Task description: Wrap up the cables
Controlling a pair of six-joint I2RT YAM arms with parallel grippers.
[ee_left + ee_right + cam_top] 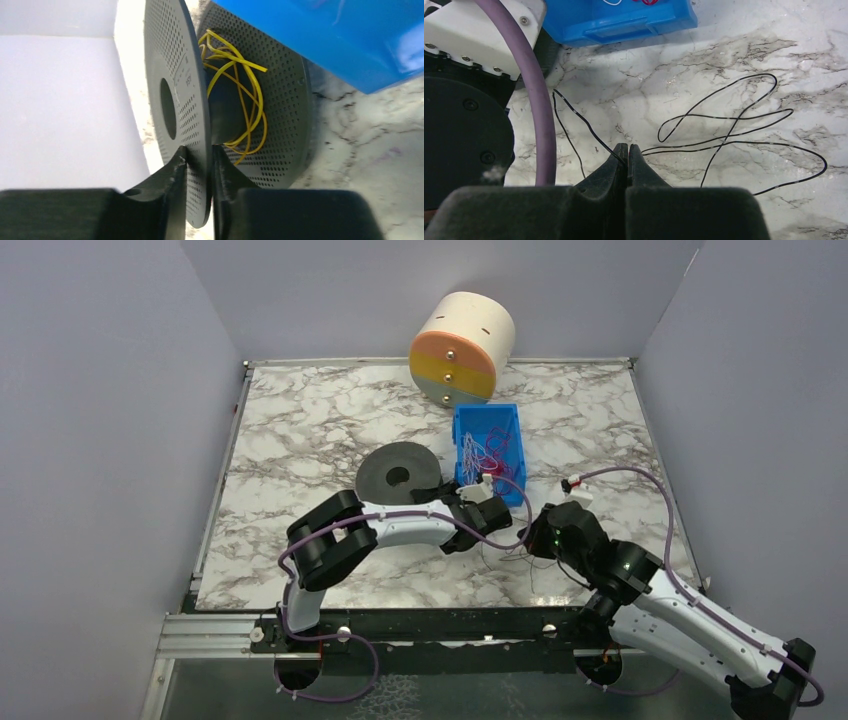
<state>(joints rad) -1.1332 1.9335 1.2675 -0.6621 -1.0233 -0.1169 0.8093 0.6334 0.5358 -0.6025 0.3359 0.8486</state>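
Note:
A dark grey perforated spool (pixel 395 472) lies on the marble table. My left gripper (pixel 443 496) is shut on its near flange (pixel 175 65), fingers (pixel 172 175) on either side of the disc. A thin yellow cable (pixel 245 95) is looped loosely round the hub. My right gripper (pixel 627 147) is shut on a thin black cable (pixel 734 117), which lies in loose loops on the table to its right. In the top view the right gripper (pixel 530 540) sits just right of the left one, with the black cable (pixel 505 558) faint beneath. More thin cables (pixel 485 452), red, purple and white, lie tangled in the blue bin.
The blue bin (pixel 488 415) stands just behind both grippers; it also shows in the right wrist view (pixel 624 25). A cream drum with an orange and yellow face (pixel 462 348) stands at the back wall. The left wrist and its lilac cable (pixel 541 115) are close left of my right gripper.

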